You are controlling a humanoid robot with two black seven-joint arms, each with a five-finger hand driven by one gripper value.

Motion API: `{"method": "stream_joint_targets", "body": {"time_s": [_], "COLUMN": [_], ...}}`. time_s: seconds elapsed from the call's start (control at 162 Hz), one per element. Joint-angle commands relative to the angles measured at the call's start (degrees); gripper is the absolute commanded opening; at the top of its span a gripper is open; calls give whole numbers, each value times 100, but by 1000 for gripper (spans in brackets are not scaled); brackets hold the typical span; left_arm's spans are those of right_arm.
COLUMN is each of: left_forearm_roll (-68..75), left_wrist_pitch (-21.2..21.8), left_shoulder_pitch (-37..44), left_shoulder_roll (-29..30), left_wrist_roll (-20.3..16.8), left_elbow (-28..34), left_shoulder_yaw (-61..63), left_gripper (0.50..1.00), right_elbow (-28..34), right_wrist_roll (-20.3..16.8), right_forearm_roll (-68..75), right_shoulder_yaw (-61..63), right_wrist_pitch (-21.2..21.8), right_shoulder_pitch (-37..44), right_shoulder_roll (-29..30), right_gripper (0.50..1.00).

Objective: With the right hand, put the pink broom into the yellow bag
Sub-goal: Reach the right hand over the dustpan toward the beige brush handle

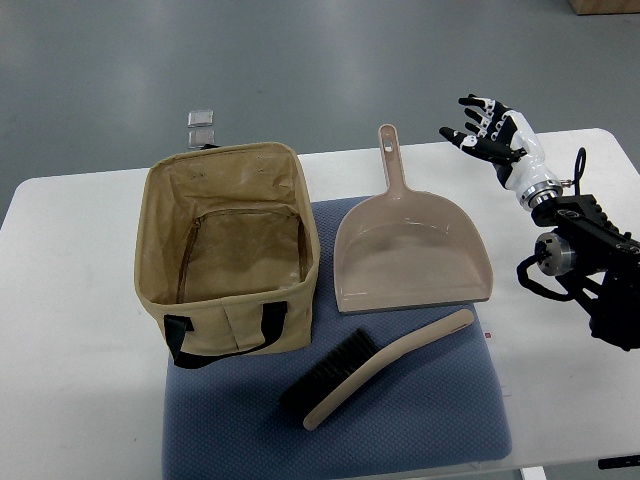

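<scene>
Nearest the camera, the pink broom [385, 365] is shown lying diagonally on the blue mat [440, 420], bristles toward the lower left and handle pointing up to the right, just below the matching dustpan [410, 250]. To the left, the yellow bag [228, 245] is seen standing upright with its mouth open and nothing visible inside. At the upper right, the right hand [490, 130] is held above the table's far edge with fingers spread and nothing grasped, well apart from the broom. No left arm is shown. The task is judged not yet begun: reaching, grasping, carrying and release into the bag all remain.
</scene>
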Motion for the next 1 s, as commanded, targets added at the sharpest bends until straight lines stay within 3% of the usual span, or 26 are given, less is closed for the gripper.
{"method": "stream_joint_targets", "body": {"time_s": [0.0,0.142,0.407,0.604,0.882,0.993], "left_forearm_roll": [0,0,0,0,0,0], "left_wrist_pitch": [-2,-2,-2,-2,-2,-2], "left_shoulder_pitch": [-1,-1,-1,-1,-1,-1], "left_shoulder_roll": [0,0,0,0,0,0], "left_wrist_roll": [0,0,0,0,0,0], "left_elbow": [0,0,0,0,0,0], "left_shoulder_yaw": [0,0,0,9,9,9], "left_gripper": [1000,1000,1000,1000,1000,1000], "right_elbow": [238,712,2135,2856,4183,4342], "right_wrist_roll": [4,13,-5,-102,-110,-110], "right_forearm_roll": [-849,-2123,-4179,-5937,-6412,-6403], "right_shoulder_yaw": [-325,-606,-790,-957,-1450,-1441], "right_wrist_pitch": [19,63,713,924,1267,1355], "right_shoulder_pitch": [9,0,0,62,88,194], "right_shoulder_roll": [-216,-550,-1605,-2088,-2818,-2801], "right_gripper": [930,930,930,930,930,930]}}
